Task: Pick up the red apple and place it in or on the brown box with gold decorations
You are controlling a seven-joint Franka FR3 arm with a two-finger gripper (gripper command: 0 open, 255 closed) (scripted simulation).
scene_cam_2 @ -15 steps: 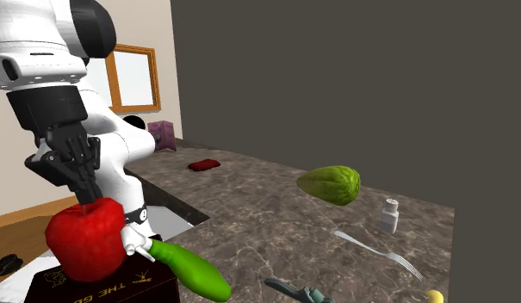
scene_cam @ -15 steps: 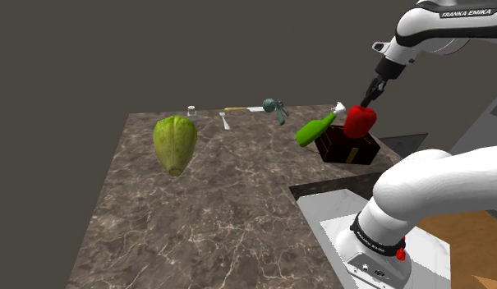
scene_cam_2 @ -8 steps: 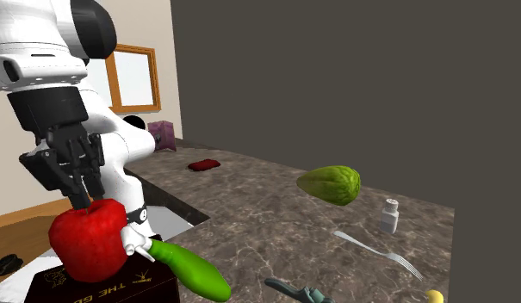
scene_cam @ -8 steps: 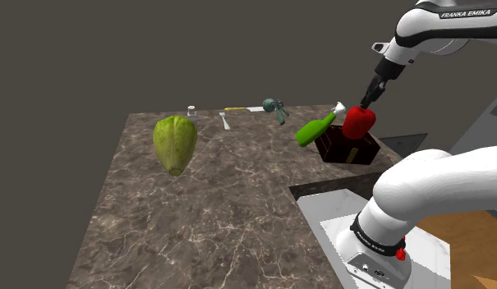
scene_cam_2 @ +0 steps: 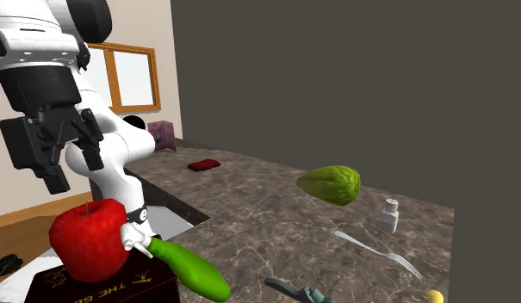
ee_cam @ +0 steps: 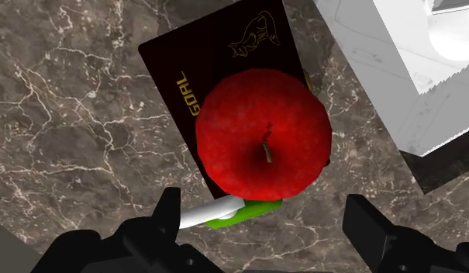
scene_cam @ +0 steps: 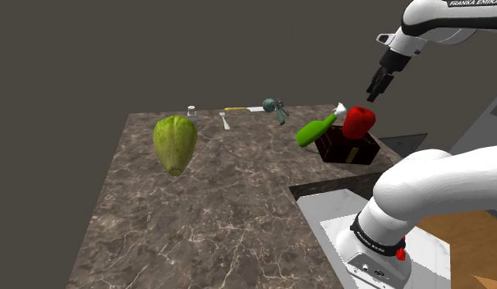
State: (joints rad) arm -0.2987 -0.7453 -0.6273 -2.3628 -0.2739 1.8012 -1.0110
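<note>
Apple (scene_cam: 358,121), red and stem up, sits on top of the dark brown box (scene_cam: 347,149) with gold lettering, touching its lid. At the apple's nine o'clock in the shoulder view lies a tilted green bottle (scene_cam: 315,130), its white cap just beside the apple. The gripper (scene_cam: 376,89) hangs at the apple's one o'clock, clear above it, fingers spread wide and touching nothing. The box rests on the marbled counter (scene_cam: 222,205); a large green vegetable (scene_cam: 175,144) stands well apart toward nine o'clock.

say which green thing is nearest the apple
The green bottle with the white cap, right beside the red apple; the ridged green vegetable is far off.
</note>
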